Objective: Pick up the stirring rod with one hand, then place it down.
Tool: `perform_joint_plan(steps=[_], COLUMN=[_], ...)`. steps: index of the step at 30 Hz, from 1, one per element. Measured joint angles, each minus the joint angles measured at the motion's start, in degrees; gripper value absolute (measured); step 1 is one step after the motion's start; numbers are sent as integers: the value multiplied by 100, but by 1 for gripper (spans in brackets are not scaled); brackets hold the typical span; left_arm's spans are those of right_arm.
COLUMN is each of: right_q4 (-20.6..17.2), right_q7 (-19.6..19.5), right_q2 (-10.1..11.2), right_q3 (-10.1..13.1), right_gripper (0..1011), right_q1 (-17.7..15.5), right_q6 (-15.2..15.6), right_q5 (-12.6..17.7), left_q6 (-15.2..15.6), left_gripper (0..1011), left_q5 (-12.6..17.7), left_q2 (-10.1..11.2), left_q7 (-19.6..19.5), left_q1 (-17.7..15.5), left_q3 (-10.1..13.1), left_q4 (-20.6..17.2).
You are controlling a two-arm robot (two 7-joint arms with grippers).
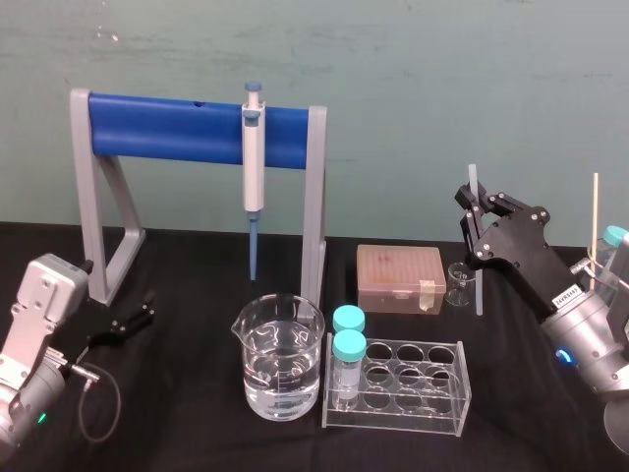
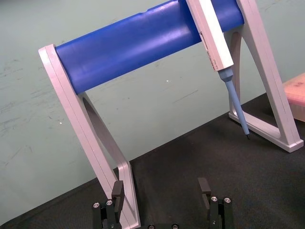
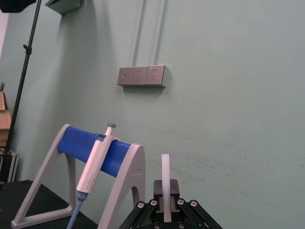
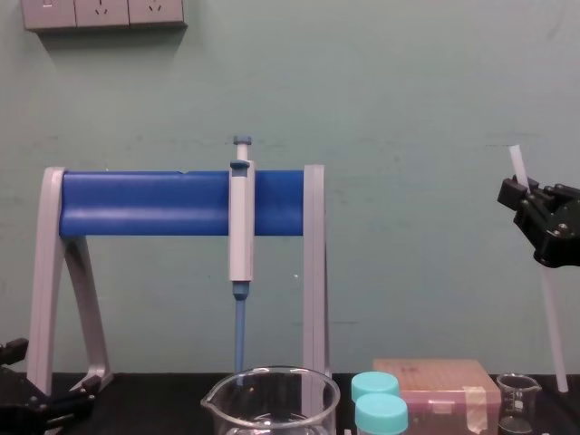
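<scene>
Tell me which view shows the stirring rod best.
Chest view: the stirring rod shows side-on, end to end against the wall, tilted, with the right gripper clamped near its top. Head view shows it foreshortened beside the small beaker. Right wrist view shows its top end between the fingers. Left gripper sits open, far left.

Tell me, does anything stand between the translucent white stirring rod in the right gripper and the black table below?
The black right gripper holds the translucent white stirring rod nearly upright. Nothing visible lies under it, but a small clear glass beaker stands close beside its lower end.
</scene>
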Motion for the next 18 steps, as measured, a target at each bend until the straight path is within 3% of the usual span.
perform_joint_plan(steps=[18], right_q4=[0], right_q7=[0], right_q2=[0], right_q3=[0], right_gripper=[68], right_q1=[0], right_q6=[0], right_q5=[0], left_q6=[0], left_gripper=[1001], left_q5=[0], left_q2=[0], left_q7=[0], left_q1=[0], left_q3=[0], left_q4=[0])
